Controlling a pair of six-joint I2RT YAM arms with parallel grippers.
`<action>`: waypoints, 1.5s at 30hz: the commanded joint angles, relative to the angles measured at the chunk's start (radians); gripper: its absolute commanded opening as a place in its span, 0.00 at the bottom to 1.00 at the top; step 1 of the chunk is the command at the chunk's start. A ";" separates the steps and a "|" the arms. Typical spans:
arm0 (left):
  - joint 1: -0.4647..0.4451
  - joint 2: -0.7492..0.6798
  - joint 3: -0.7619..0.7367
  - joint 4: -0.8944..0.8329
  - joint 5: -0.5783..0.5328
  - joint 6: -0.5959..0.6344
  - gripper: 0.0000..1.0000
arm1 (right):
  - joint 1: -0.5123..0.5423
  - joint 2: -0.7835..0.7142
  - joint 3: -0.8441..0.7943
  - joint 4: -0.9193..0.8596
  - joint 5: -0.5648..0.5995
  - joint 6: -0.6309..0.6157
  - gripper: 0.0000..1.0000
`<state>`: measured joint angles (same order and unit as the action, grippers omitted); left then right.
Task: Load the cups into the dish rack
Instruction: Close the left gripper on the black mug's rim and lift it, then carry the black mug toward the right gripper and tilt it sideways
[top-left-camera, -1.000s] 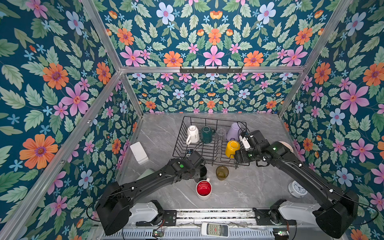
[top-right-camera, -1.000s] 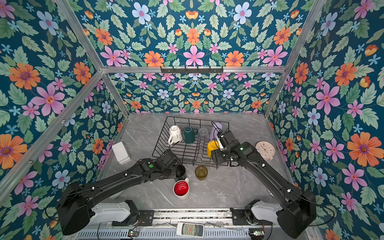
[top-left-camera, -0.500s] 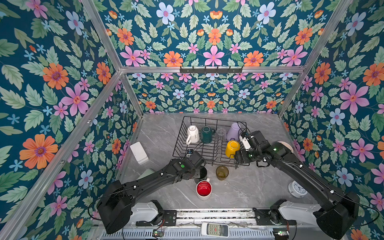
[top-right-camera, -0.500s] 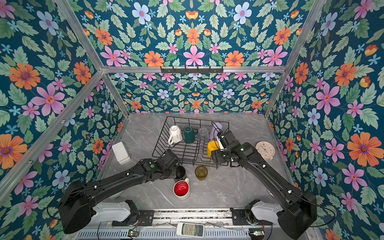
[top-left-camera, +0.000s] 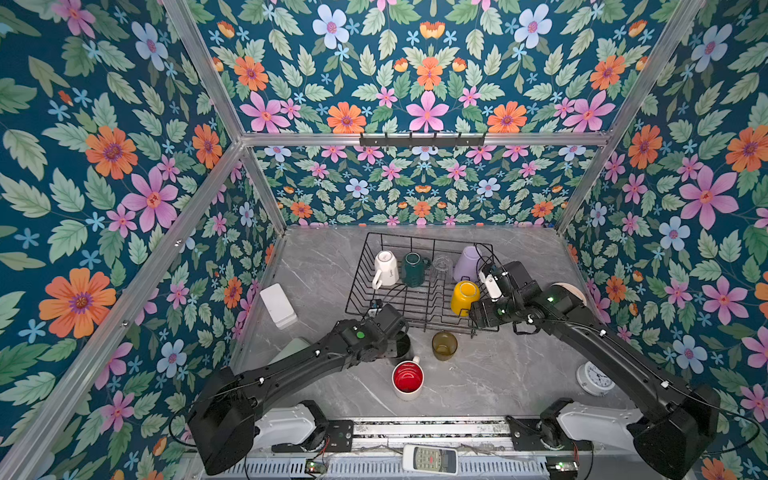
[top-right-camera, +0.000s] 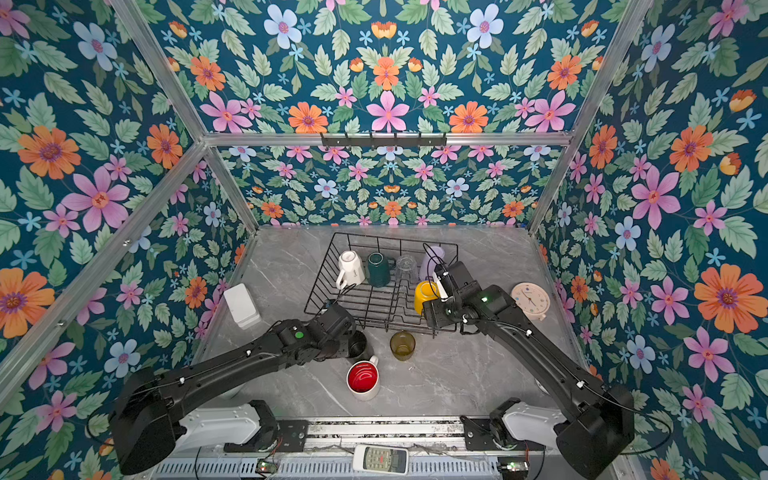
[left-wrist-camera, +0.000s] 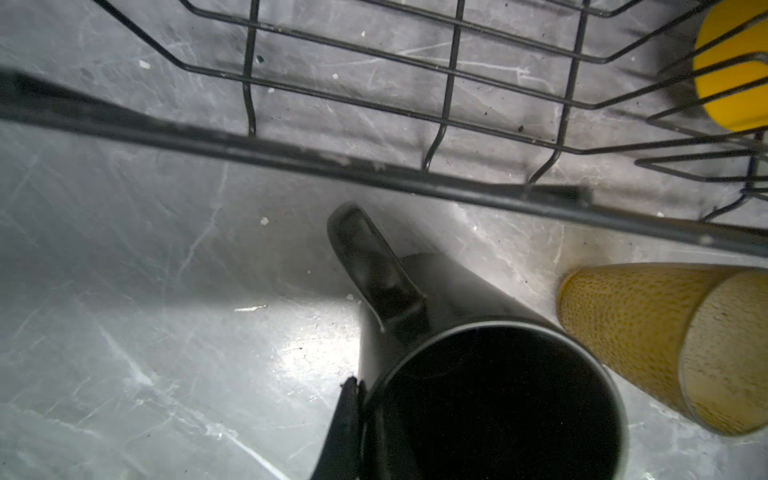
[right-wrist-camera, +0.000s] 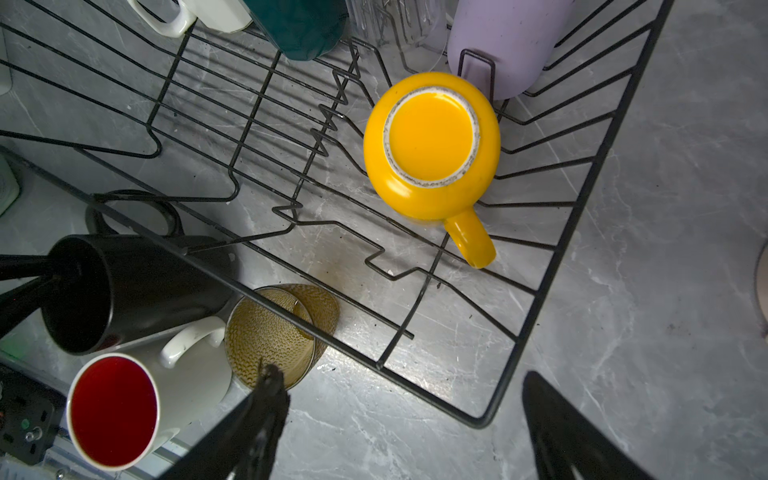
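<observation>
My left gripper (right-wrist-camera: 62, 274) is clamped on the rim of the black mug (left-wrist-camera: 453, 299), one finger inside and one outside. The mug stands upright on the table (top-left-camera: 498, 374) just in front of the rack (top-left-camera: 419, 303), near the amber tumbler (top-left-camera: 444, 345) and the red mug (top-left-camera: 407, 379). My right gripper (right-wrist-camera: 407, 415) hangs with jaws spread over the rack's near right corner, holding nothing. In the rack I see the yellow mug (top-left-camera: 464, 297) bottom up, and along the far side the lilac tumbler (top-left-camera: 467, 264), glass (top-left-camera: 441, 266), green mug (top-left-camera: 413, 270) and white mug (top-left-camera: 384, 268).
</observation>
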<state>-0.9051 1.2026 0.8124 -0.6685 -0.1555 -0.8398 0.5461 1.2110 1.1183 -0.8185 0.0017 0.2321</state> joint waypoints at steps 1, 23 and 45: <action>0.002 -0.051 -0.006 0.019 -0.026 -0.014 0.00 | 0.001 -0.012 0.011 0.015 -0.023 0.001 0.88; 0.003 -0.725 -0.066 0.090 -0.103 0.167 0.00 | 0.001 -0.155 0.014 0.235 -0.329 0.111 0.88; 0.004 -0.671 -0.218 0.674 0.134 0.340 0.00 | -0.024 -0.168 -0.183 0.705 -0.805 0.306 0.99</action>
<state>-0.9020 0.5194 0.5892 -0.1909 -0.0853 -0.5167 0.5243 1.0470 0.9463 -0.2234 -0.7158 0.5011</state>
